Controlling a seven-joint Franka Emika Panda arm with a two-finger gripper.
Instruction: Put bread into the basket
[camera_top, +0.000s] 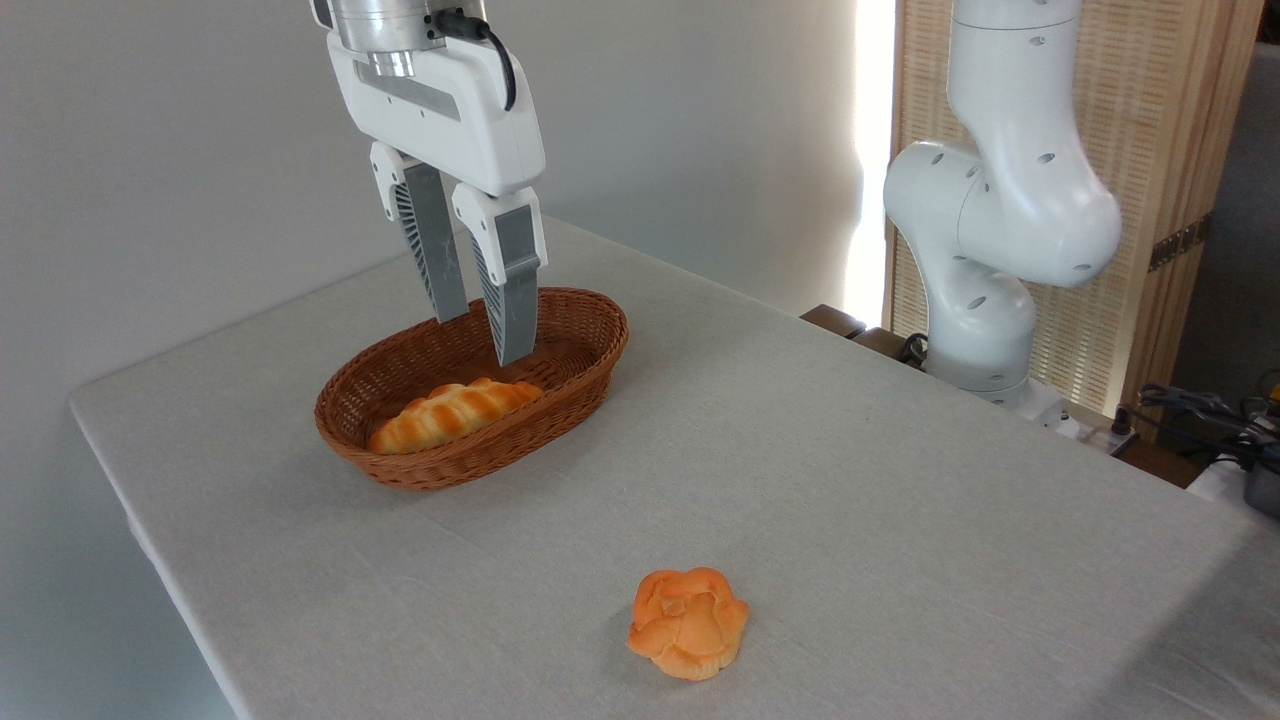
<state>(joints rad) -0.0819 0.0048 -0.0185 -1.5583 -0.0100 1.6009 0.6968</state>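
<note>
— Is the bread (455, 413) in the basket (590, 365) yet?

— Yes. The long loaf lies inside it, near the front side. I think the job is almost done.

— What about the hand (484, 340)?

— It hangs over the basket. Its two fingers are wide apart and hold nothing. It just has to go away, I guess.

— What else is there?

— A small round bun (688, 623) sits alone on the worktop (900, 500), well apart from the basket. The worktop has a pale grey cloth. Behind it is a plain wall (180, 150) and a slatted wooden screen (1160, 150).
</note>
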